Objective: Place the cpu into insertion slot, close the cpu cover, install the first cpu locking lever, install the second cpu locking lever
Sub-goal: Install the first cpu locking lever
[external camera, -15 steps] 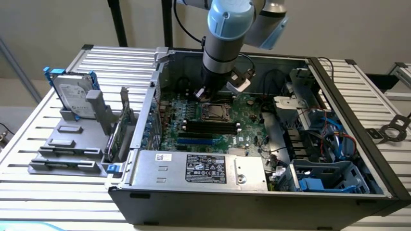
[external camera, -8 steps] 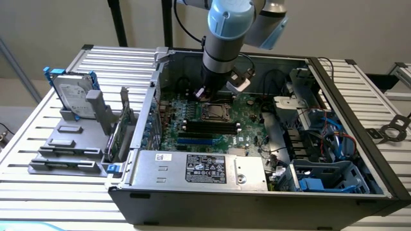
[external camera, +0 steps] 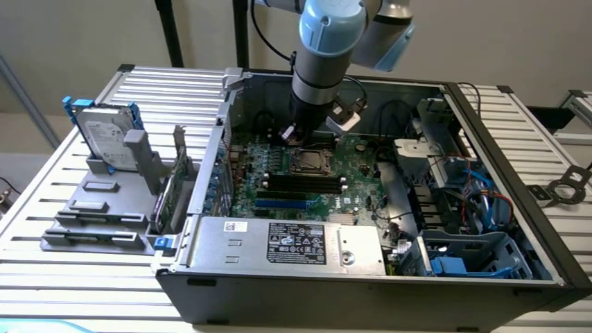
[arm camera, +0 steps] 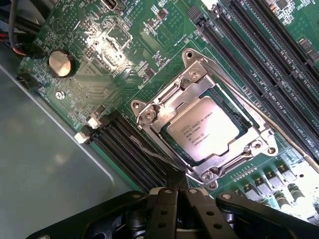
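The cpu (arm camera: 202,129), a silvery square chip with printed text, lies flat in the insertion slot (arm camera: 215,95). The cpu cover (arm camera: 172,102), a silvery window frame, is down around it. One thin wire locking lever (arm camera: 149,149) runs along the socket's side by the black memory slots, and a second locking lever (arm camera: 249,102) runs along the opposite side. My gripper (arm camera: 177,183) is shut, its black fingers meeting just off the socket's corner at the end of the first lever. It does not pinch the lever. In the exterior view my gripper (external camera: 294,136) hangs just behind the socket (external camera: 310,161).
The motherboard sits inside an open PC case (external camera: 518,208) on a slatted table. Black memory slots (arm camera: 124,144) flank the socket, and a coin battery (arm camera: 61,63) lies nearby. The power supply (external camera: 287,243) lies at the front, cables and a drive cage (external camera: 462,253) on the exterior view's right, a hard drive (external camera: 107,135) outside.
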You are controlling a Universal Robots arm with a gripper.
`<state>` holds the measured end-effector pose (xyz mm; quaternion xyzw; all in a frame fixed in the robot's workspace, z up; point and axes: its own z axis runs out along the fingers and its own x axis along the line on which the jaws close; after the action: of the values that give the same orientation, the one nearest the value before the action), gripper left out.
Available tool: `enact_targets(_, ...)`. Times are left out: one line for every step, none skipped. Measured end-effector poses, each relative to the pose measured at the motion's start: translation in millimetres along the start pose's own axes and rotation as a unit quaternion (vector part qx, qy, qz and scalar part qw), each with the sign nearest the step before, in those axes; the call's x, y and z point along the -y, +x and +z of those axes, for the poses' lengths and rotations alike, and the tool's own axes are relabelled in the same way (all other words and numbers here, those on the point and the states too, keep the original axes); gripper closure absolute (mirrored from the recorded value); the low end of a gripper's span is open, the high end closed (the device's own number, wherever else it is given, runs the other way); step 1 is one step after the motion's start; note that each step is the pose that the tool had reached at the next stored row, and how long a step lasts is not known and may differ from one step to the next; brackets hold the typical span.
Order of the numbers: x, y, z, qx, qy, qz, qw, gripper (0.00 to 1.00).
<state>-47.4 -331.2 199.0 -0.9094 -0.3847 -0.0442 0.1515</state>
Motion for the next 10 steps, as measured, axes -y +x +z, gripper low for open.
enact_targets(0.0,0.1,0.2,0.0001,0.0000,0.000,1.0000,0.89)
enact_targets(0.1,0.2,0.4,0.0000,0.0000,0.000,1.0000,0.89)
enact_targets(0.1,0.3,0.8,0.0000,0.0000,0.000,1.0000,0.89)
enact_targets(0.0,0.3,1.1,0.0000,0.0000,0.000,1.0000,0.89)
enact_targets(-0.1,0.3,1.6,0.0000,0.0000,0.000,1.0000,0.89)
enact_targets(-0.2,0.4,2.0,0.0001,0.0000,0.000,1.0000,0.89)
enact_targets(-0.4,0.5,2.4,0.0001,0.0000,0.000,1.0000,0.89)
enact_targets(-0.6,0.6,2.8,0.0000,0.0000,0.000,1.0000,0.89)
enact_targets(-0.7,0.8,3.2,0.0001,0.0000,0.000,1.0000,0.89)
enact_targets(-0.9,1.1,3.6,0.0001,0.0001,0.000,1.0000,0.89)
